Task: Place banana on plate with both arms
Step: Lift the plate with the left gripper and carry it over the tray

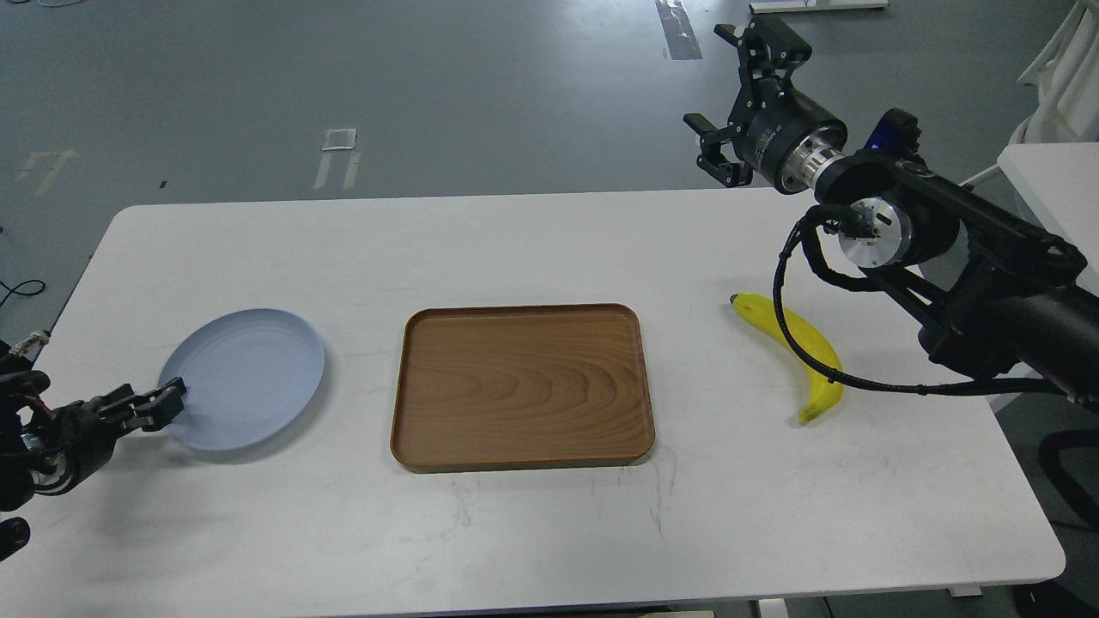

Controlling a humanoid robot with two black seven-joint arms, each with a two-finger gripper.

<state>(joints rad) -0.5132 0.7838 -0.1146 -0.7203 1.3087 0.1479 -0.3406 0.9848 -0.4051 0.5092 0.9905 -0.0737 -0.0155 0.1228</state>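
Note:
The yellow banana lies on the white table at the right, with a black cable of my right arm crossing in front of it. The pale blue plate lies flat at the left. My right gripper is open and empty, raised high past the table's far edge, well above and behind the banana. My left gripper is low at the plate's left rim; it is small and dark, so its fingers cannot be told apart.
A brown wooden tray sits in the middle of the table, between plate and banana. Another white table's corner stands at the far right. The floor lies beyond the far edge.

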